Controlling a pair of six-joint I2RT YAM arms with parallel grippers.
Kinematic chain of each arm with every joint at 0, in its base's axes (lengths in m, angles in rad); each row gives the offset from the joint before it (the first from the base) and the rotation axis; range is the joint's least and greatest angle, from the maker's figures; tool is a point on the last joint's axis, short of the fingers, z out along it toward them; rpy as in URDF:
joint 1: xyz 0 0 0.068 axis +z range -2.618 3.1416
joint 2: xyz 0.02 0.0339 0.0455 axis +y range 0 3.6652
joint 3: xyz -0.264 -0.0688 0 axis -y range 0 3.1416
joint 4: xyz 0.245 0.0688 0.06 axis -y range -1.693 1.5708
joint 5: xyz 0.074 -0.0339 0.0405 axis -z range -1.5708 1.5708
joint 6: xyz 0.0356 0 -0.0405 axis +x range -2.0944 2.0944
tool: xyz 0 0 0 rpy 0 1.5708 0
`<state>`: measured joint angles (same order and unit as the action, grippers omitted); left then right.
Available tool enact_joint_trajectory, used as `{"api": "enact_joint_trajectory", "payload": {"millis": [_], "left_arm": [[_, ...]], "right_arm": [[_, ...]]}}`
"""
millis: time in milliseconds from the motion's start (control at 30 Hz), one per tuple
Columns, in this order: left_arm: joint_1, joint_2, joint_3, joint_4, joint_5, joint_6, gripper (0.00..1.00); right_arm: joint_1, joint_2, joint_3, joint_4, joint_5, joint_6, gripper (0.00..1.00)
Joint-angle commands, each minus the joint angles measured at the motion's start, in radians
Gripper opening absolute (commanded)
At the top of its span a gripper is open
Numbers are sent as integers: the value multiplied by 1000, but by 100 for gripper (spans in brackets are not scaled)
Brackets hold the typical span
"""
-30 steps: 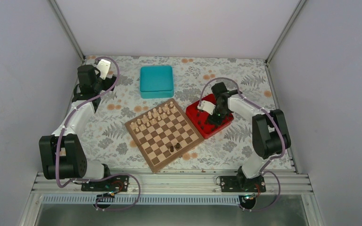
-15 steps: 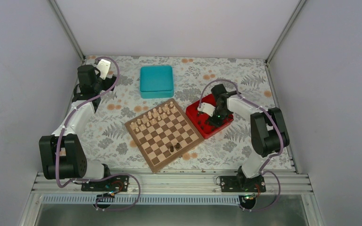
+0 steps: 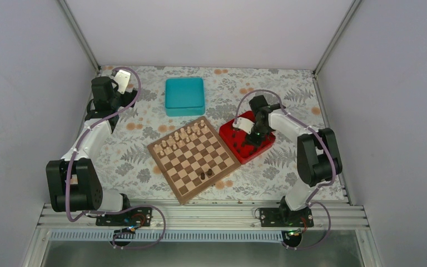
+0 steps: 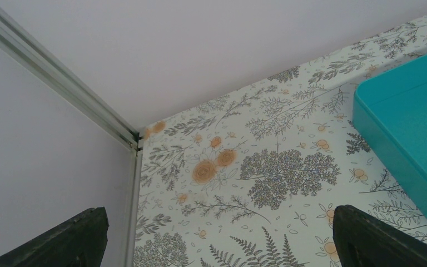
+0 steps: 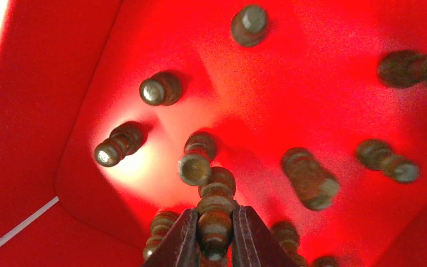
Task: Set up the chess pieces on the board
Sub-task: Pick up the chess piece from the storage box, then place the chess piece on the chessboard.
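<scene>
a floral-print cloth (image 3: 139,161) covers the table inside a booth of pale walls. the board (image 3: 193,159) lies near the middle, turned at an angle. pale pieces (image 3: 182,137) stand in rows along its far-left side, and two dark chess pieces (image 3: 205,174) stand side by side on squares toward its near-right side. the red tray (image 3: 260,149) sits just beside the board's right corner. a teal box (image 3: 184,95) rests behind the board, apart from it.

the right gripper (image 3: 243,129) reaches down into the tray. the right wrist view shows more dark pieces scattered over the red floor, and the two fingers (image 5: 184,236) press against both sides of one dark piece (image 5: 216,217), clamped on it. whether that piece is clear of the tray floor cannot be told.

the left gripper (image 4: 218,236) hangs over the far-left corner of the table, near the teal box, its fingers spread wide apart above the cloth.
</scene>
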<state>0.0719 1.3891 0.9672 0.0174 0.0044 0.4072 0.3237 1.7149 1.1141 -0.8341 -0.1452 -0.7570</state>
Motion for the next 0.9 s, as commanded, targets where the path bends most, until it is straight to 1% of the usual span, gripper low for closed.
{"api": "enact_joint_trajectory", "payload": {"millis": [0,233,467,700,867], "left_arm": [[5,1,4,6,10,-2,100],[5,-4,6,3,12,-2,100],[4,-8,4,0,15,-3,100],[6,-10,0,0,16,-2,100],[5,-7,2,-2,17,-1,100]], "right_arm": [[-7,-67,82,-64,-12,-16,7],[37,-110,174,-151,12,-8,7],[153,-120,219,-197,19,29,7],[297,-96,198,-190,0,73,8],[365,-81,152,-165,-20,99,8]]}}
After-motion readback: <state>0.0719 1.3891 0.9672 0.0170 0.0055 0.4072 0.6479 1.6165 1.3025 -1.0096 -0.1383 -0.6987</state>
